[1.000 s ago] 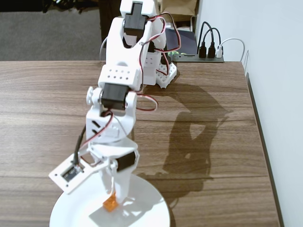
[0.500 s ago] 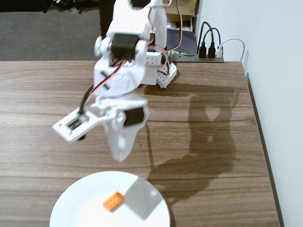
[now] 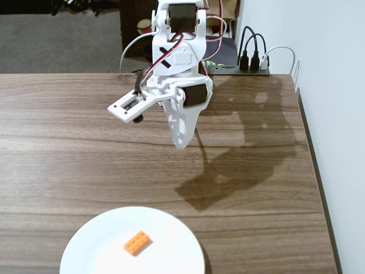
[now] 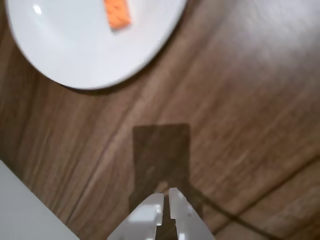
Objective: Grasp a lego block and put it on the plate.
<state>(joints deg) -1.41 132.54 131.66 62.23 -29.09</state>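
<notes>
Table [image 3: 68, 142]: dark wood-grain top, planks running left to right in the fixed view; right edge runs beside a white wall.

Plate [image 3: 91, 245]: white, round, lies flat on the table at the near edge, cut off by the bottom of the fixed view. It sits well apart from the claw [image 3: 181, 142], nearer the camera and to its left. In the wrist view the plate [image 4: 75, 55] is at upper left, far ahead of the claw [image 4: 166, 200] tips.

Arm base stands on the table's far edge, behind the claw.
</notes>
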